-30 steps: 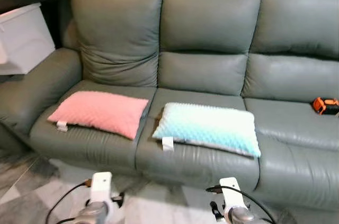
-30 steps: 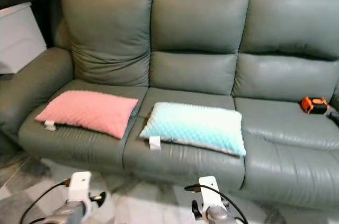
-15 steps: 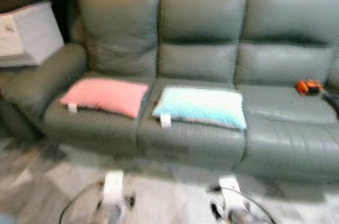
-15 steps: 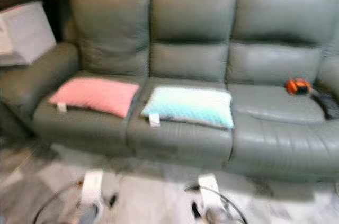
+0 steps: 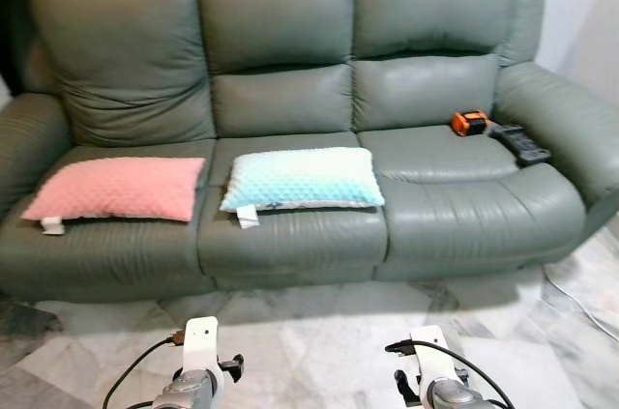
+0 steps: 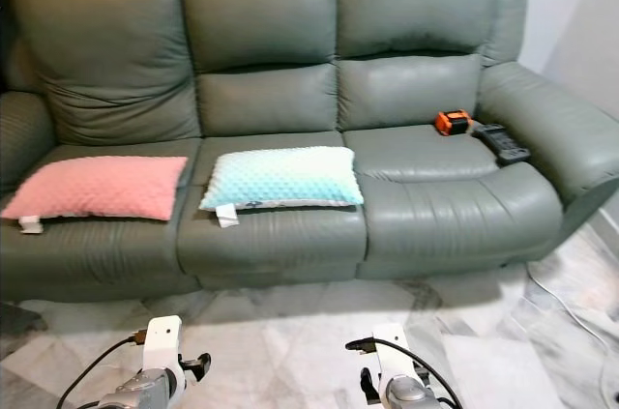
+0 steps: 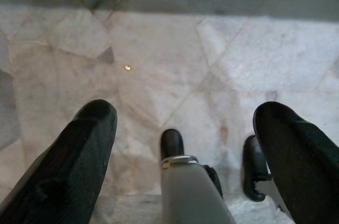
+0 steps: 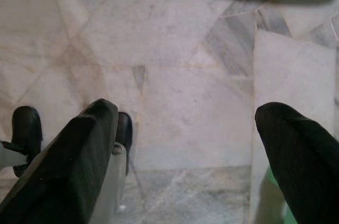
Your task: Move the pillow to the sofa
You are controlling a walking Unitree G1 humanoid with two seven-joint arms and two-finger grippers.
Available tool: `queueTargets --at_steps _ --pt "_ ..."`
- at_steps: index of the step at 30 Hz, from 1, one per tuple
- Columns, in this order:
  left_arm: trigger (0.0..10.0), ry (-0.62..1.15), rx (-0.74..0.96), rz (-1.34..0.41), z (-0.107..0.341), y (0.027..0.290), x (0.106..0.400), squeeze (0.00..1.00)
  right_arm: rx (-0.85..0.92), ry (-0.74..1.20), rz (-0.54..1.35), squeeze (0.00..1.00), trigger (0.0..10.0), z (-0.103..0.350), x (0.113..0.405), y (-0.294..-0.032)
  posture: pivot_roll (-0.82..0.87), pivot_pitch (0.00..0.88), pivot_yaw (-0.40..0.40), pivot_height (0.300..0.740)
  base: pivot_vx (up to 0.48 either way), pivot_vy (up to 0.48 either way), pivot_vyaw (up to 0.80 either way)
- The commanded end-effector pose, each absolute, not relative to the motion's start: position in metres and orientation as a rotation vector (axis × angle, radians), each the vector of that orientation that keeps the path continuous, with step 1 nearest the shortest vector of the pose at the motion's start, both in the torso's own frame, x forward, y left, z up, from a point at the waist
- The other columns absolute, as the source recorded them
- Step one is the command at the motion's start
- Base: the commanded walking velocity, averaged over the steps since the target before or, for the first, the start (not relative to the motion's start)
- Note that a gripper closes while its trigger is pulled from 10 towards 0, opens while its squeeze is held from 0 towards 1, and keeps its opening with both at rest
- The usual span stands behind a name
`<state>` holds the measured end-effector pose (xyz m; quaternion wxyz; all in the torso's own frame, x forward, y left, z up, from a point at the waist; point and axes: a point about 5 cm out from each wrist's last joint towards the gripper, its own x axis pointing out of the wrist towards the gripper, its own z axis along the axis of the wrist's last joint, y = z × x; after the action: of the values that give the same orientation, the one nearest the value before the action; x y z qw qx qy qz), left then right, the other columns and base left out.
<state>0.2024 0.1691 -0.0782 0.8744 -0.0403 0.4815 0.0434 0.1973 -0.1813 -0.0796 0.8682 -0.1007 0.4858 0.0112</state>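
Pillows, both already on the grey-green leather three-seat sofa [image 5: 290, 90]: the pink dimpled fabric pillow [image 5: 116, 189] at nine o'clock on the left seat, the pale turquoise dimpled pillow [image 5: 302, 179] at centre. Either looks light, soft and floppy, best pinched at a short edge. An orange tape measure [image 6: 451, 122] and black remote [image 6: 500, 142] sit at two o'clock, side by side. Left wrist view: left gripper [image 7: 185, 144] hangs over marble floor [image 7: 175, 49], fingers spread, holding nothing. Right wrist view: right gripper [image 8: 185, 150] likewise spread and empty
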Motion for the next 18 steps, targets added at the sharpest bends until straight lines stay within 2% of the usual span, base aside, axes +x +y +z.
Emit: queueTargets --at_steps 1,18 --pt "10.0 1.007 -0.066 0.099 -0.0777 0.1739 0.2027 0.00 -0.218 1.022 0.035 0.00 10.0 -0.0799 0.1975 -0.1776 -0.11 0.000 0.040 0.740 0.000 0.000 -0.74" --pt "10.0 1.015 -0.107 0.103 -0.0783 0.1721 0.2019 0.00 -0.228 1.017 0.043 0.00 10.0 -0.0793 0.1984 -0.1786 -0.11 0.000 0.036 0.740 0.000 0.000 -0.74"
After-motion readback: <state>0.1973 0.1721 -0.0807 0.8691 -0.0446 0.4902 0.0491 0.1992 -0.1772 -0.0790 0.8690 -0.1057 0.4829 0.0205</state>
